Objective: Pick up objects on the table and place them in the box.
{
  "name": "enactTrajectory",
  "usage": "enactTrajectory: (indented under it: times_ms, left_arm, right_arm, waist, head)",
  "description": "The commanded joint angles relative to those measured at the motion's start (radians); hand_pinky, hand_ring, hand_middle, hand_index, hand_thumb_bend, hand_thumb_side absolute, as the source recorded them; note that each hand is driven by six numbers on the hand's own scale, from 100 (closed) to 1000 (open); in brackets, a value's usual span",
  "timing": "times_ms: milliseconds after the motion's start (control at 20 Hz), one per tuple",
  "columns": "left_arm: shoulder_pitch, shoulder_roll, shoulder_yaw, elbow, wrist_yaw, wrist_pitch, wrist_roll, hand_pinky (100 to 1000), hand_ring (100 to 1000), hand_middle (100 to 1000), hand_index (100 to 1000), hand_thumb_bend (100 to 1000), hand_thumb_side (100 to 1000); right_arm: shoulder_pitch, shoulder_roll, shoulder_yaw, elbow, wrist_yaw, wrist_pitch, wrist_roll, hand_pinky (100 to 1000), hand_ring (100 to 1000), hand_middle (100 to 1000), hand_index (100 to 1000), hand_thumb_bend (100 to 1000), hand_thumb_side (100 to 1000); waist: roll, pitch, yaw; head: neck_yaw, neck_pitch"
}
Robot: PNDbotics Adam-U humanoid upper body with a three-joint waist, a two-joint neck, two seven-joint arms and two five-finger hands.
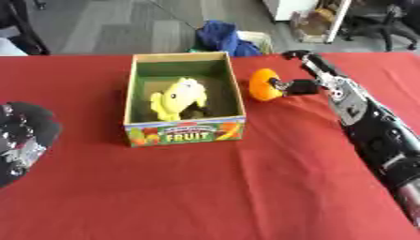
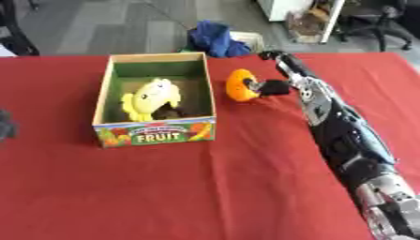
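On the red table [image 1: 205, 187] stands an open cardboard box [image 1: 184, 131] whose front panel reads "FRUIT", with a yellow plush toy [image 1: 179, 97] lying inside it. Just beside the box's right wall, the right hand [image 1: 297, 86] reaches to an orange object [image 1: 263, 84] with open fingers. The left hand [image 1: 23, 136], fingers unclear, shows fully only in the left eye view; a blue cloth [image 2: 215, 40] lies beyond the far edge.

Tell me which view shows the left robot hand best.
The left eye view. There the left robot hand shows at the left edge, held above the red table. The right eye view catches only a dark sliver of it at its left edge, too little to make out.
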Motion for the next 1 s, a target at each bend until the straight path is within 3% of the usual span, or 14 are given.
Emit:
enactTrajectory:
  times_ms: [50, 400, 600, 800, 900, 1000]
  left_arm:
    - [-0.011, 0.017, 0.003, -0.021, -0.001, -0.004, -0.001, 613, 587, 573, 616, 574, 382]
    - [-0.012, 0.015, 0.001, -0.021, -0.001, -0.003, -0.003, 613, 587, 573, 616, 573, 383]
    - [-0.012, 0.014, 0.001, -0.020, -0.001, -0.003, -0.004, 613, 587, 573, 616, 573, 383]
    - [-0.012, 0.014, 0.001, -0.020, -0.001, -0.003, -0.004, 613, 587, 573, 616, 573, 383]
    - [-0.013, 0.014, 0.000, -0.020, 0.000, -0.003, -0.004, 613, 587, 573, 616, 573, 383]
    - [-0.013, 0.014, 0.000, -0.020, 0.000, -0.003, -0.004, 613, 587, 573, 616, 572, 383]
  right_arm:
    - [-0.018, -0.007, 0.003, -0.003, 0.023, -0.001, 0.005, 849, 1000, 833, 908, 387, 472]
    - [-0.015, 0.017, 0.011, 0.004, 0.052, -0.012, 0.028, 847, 1000, 813, 791, 385, 443]
    - [-0.015, 0.027, 0.014, 0.004, 0.064, -0.021, 0.053, 844, 1000, 801, 719, 332, 399]
    - [-0.014, 0.032, 0.012, -0.001, 0.078, -0.017, 0.046, 832, 1000, 769, 618, 253, 259]
    - [-0.013, 0.033, 0.012, -0.005, 0.085, -0.013, 0.029, 823, 1000, 743, 533, 170, 122]
    - [-0.012, 0.034, 0.009, -0.010, 0.088, -0.005, 0.000, 812, 1000, 705, 443, 100, 100]
  waist:
    - [0.003, -0.014, 0.003]
    - [0.003, -0.012, 0.006]
    - [0.002, -0.012, 0.007]
    - [0.002, -0.012, 0.009]
    - [0.001, -0.012, 0.009]
    - [0.000, -0.013, 0.009]
  head:
    - [-0.006, -0.008]
    - [-0.010, -0.006]
    - [-0.012, -0.005]
    - [-0.013, -0.007]
    - [-0.013, -0.007]
    - [-0.012, -0.007]
